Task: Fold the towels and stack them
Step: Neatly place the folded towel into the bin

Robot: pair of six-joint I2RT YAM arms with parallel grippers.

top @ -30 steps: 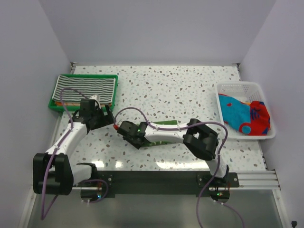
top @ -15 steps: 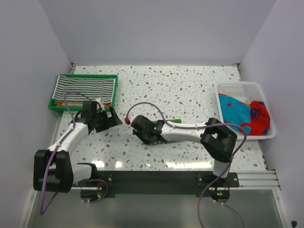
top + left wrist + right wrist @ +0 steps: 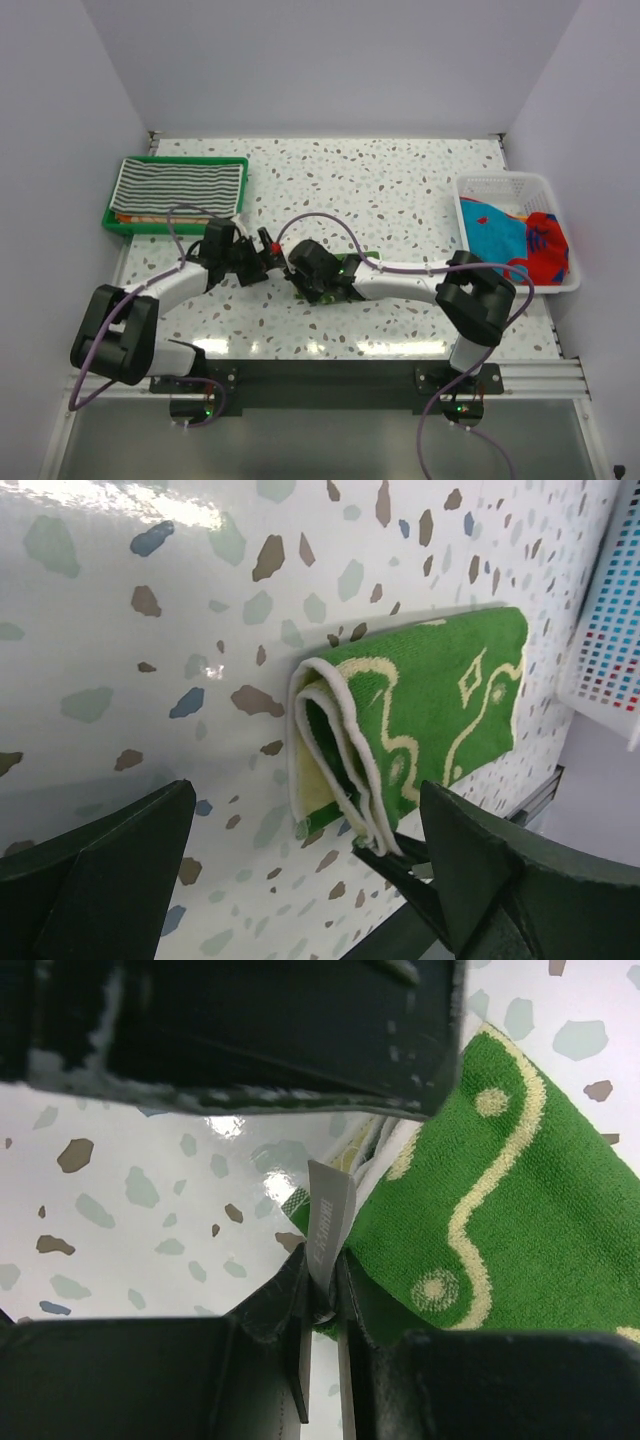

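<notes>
A folded green towel with pale drawings point(image 3: 430, 690) lies on the speckled table; in the top view point(image 3: 352, 268) it is mostly hidden under my right arm. My right gripper point(image 3: 322, 1295) is shut on the towel's near corner and its grey label point(image 3: 328, 1215). It also shows in the top view point(image 3: 305, 268). My left gripper point(image 3: 250, 263) is open just left of the towel's folded end, and its fingers point(image 3: 110, 860) straddle that end without touching it. A black-and-white striped towel point(image 3: 180, 185) lies flat in the green tray point(image 3: 112, 222).
A white mesh basket point(image 3: 512, 183) at the right edge holds a blue cloth point(image 3: 492, 238) and a red cloth point(image 3: 548, 245). An orange edge point(image 3: 150, 215) shows under the striped towel. Walls close in the back and both sides.
My left gripper has moved right, from beside the tray to the towel's left end. My right gripper has closed on the green towel's corner.
</notes>
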